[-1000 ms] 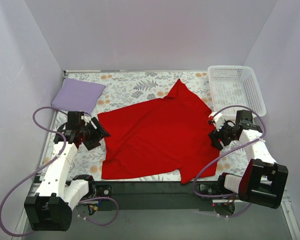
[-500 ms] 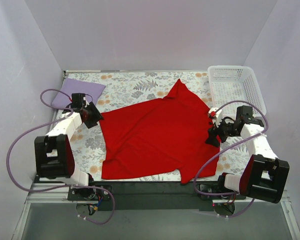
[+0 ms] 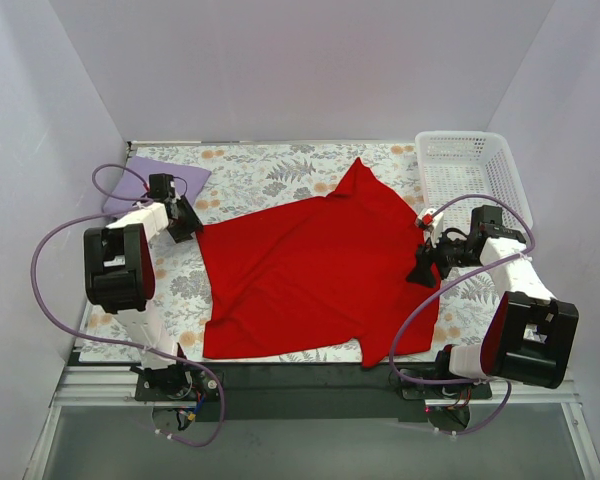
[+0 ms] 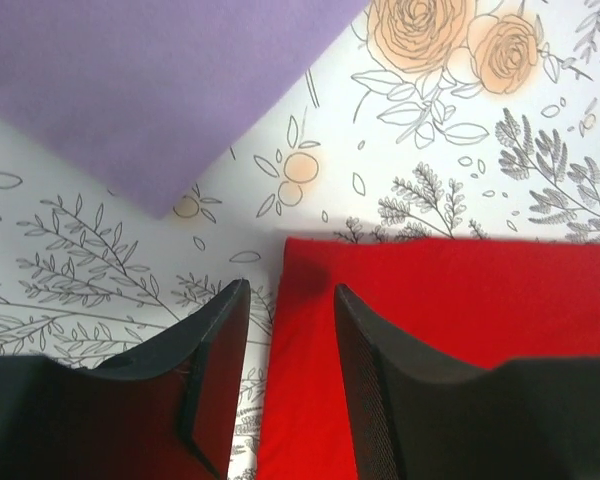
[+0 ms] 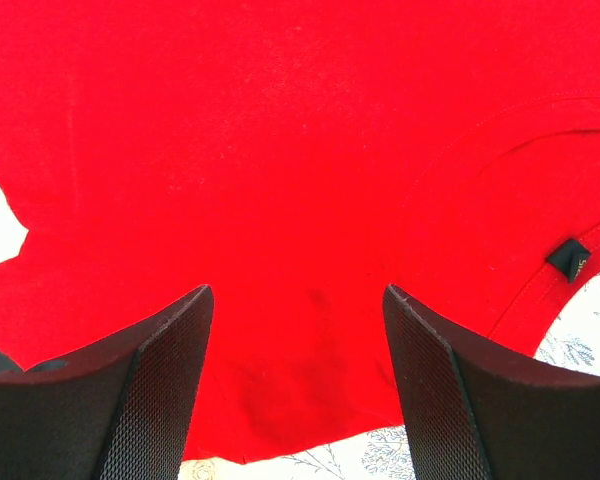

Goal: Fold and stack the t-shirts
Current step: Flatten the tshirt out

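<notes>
The red t-shirt (image 3: 310, 270) lies spread flat across the middle of the floral cloth, one pointed part reaching toward the back. The lavender t-shirt (image 3: 195, 170) rests folded at the back left. My left gripper (image 3: 185, 222) sits at the red shirt's far-left corner. In the left wrist view its jaws (image 4: 291, 287) straddle the red shirt's (image 4: 460, 300) left edge, narrowly open, with the lavender t-shirt (image 4: 150, 90) just beyond. My right gripper (image 3: 420, 272) hovers at the shirt's right edge. It stands wide open (image 5: 297, 290) over red cloth (image 5: 280, 150).
A white lattice basket (image 3: 505, 180) stands at the back right corner. The grey floral cloth (image 3: 270, 175) covers the tabletop. Purple cables loop beside both arms. A small dark label (image 5: 570, 258) shows by the shirt's neckline in the right wrist view.
My left arm swung away from the near left to the shirt's far-left corner, and its jaws narrowed. The right gripper shifted slightly along the shirt's right edge.
</notes>
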